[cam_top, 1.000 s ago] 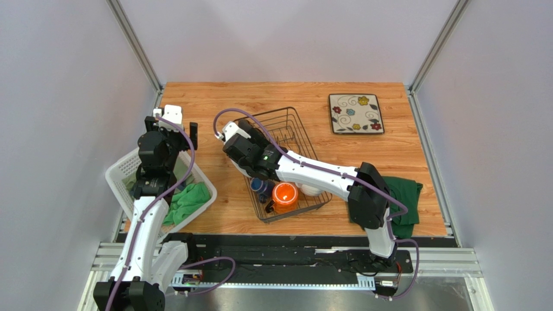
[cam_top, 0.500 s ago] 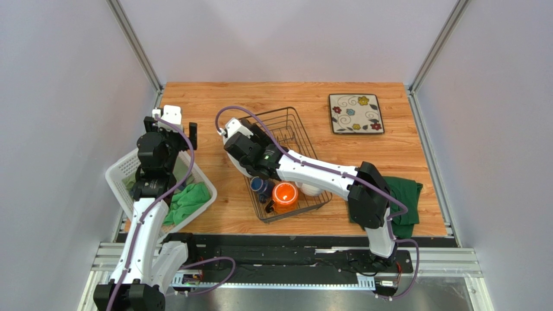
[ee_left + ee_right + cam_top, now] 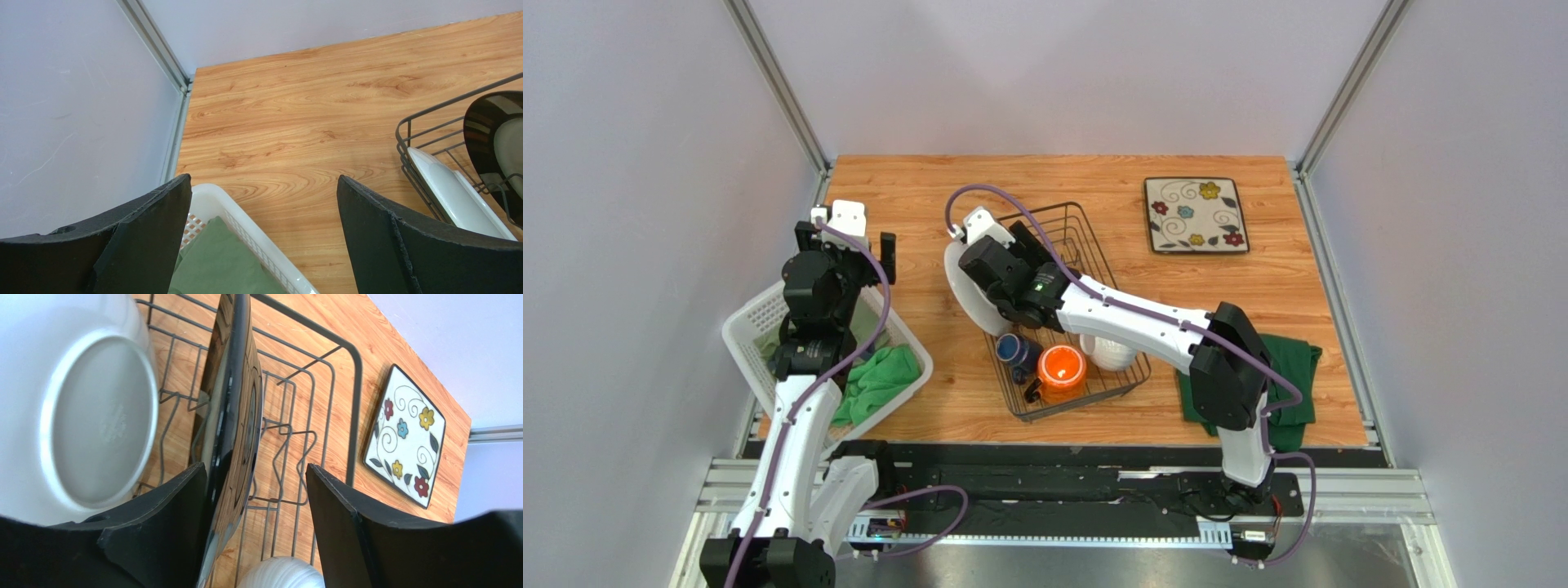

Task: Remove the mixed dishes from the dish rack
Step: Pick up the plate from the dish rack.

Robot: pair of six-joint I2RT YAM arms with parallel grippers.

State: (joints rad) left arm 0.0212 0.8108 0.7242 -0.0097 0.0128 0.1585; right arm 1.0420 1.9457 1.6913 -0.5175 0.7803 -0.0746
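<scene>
Right pincer (image 3: 255, 470) stood part open astride the dark glossy plate (image 3: 238, 386), gripping nothing; that plate stood upright in the dish rack (image 3: 354, 404), just beside a white plate (image 3: 92, 416). Left pincer (image 3: 263, 182) hung open and empty above the white basket (image 3: 245, 223). Closing off-centre could let the slick rim slip; a tilted lift could snag and drag the whole rack.

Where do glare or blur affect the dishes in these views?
Right wrist: the black plate is glossy with bright sheen along its edge; the white plate nearest the lens looks soft. Left wrist: a pale reflection sits on the black plate. Top: even light, soft shadows, no glare.
</scene>
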